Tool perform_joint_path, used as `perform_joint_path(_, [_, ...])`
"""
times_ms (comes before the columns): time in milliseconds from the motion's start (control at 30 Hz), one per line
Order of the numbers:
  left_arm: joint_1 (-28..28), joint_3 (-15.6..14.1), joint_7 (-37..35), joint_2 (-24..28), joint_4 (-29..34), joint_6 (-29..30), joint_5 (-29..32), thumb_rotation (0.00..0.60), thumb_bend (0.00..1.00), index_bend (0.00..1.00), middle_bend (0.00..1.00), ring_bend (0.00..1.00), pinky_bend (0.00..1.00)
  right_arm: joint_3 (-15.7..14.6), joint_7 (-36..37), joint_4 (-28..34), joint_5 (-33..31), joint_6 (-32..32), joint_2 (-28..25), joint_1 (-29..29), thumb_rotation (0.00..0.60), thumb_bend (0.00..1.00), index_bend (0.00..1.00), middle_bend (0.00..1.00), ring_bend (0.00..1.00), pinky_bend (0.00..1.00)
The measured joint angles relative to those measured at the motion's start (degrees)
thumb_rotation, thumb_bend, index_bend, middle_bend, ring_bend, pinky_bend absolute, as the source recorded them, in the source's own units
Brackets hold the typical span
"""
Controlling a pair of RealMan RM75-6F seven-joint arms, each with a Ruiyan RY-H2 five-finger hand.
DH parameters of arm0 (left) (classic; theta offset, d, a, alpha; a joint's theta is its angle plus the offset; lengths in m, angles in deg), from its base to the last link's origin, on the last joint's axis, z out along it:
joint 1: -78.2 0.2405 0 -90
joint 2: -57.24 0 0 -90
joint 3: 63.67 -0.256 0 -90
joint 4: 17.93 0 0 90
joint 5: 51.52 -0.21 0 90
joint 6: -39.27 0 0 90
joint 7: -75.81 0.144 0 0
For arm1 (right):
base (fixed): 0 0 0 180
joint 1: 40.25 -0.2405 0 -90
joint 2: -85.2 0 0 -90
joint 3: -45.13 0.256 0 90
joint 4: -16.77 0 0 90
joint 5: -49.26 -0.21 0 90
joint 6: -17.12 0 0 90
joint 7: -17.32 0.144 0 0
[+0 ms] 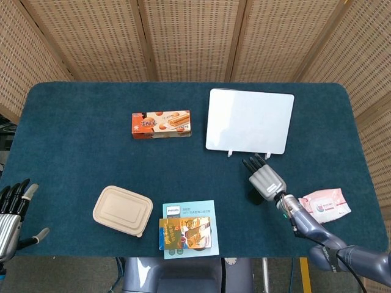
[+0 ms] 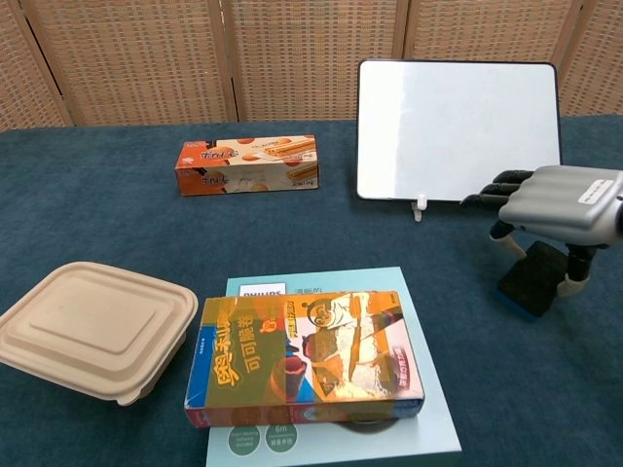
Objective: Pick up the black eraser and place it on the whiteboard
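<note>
The black eraser (image 2: 535, 280) with a blue base sits low over the cloth at the right, gripped between the thumb and fingers of my right hand (image 2: 560, 202). From the head view the eraser (image 1: 253, 195) peeks out as a dark block under my right hand (image 1: 266, 180). The whiteboard (image 1: 249, 121) stands just beyond the hand, its near edge a short way from the fingertips; the chest view shows the whiteboard (image 2: 456, 117) behind the hand. My left hand (image 1: 12, 213) hangs at the table's near left corner, fingers apart and holding nothing.
An orange biscuit box (image 1: 161, 124) lies left of the whiteboard. A beige lidded container (image 1: 122, 210) and a colourful box on a pale blue Philips carton (image 1: 188, 235) sit at the near edge. A pink tissue pack (image 1: 325, 204) lies right of my right arm.
</note>
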Motion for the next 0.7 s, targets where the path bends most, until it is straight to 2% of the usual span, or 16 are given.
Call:
perform_joint_path(400, [0.12, 0.11, -0.52, 0.17, -0.13, 0.37, 0.01, 0.600, 0.00, 0.00, 0.00, 0.00, 0.00, 2.23, -0.03, 2.80, -0.14, 3.65, -3.01, 0.80, 0.600, 0.10, 0.60, 0.04, 0.00, 0.00])
perform_joint_path(700, [0.27, 0.12, -0.87, 0.30, -0.15, 0.90, -0.36, 0.600, 0.00, 0.00, 0.00, 0.00, 0.00, 4.64, 2.52, 3.90, 1.48, 10.31, -4.13, 2.71, 0.600, 0.10, 0.60, 0.04, 0.00, 0.00])
